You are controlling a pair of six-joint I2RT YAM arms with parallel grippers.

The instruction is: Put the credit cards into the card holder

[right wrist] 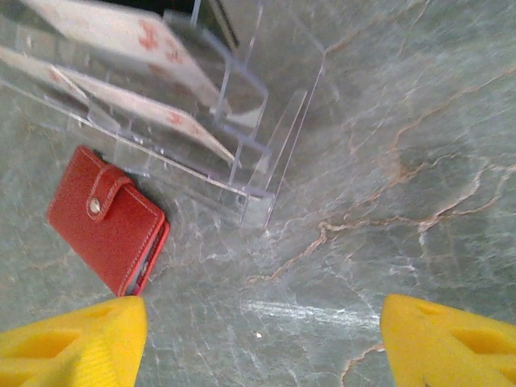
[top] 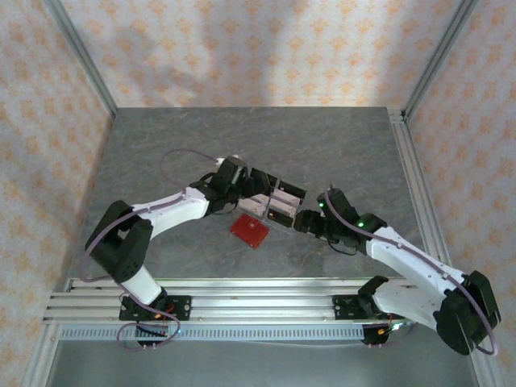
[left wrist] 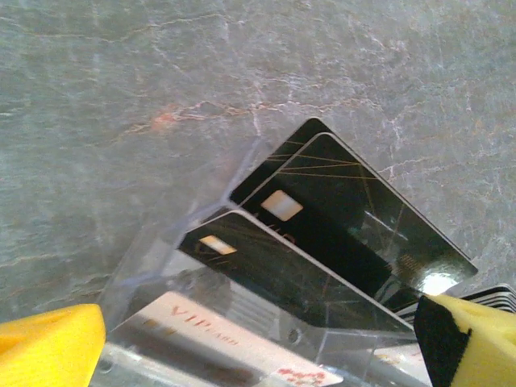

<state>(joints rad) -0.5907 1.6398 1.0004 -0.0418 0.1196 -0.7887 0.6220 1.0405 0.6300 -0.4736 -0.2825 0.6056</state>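
Facing the clear rack [top: 278, 201], the left gripper [left wrist: 260, 343] has the credit cards [left wrist: 347, 218] standing slanted in the slots straight ahead, its jaws spread wide and gripping nothing. The card holder [right wrist: 105, 218] lies snapped shut on the worktop [right wrist: 387, 121] just beside the rack. It sits ahead and to the left of the right gripper [right wrist: 262, 343], long axis diagonal; that gripper is well open and empty.

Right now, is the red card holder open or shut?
Shut. The card holder lies flat on the table, covers folded together, its strap fastened over the front by a snap.
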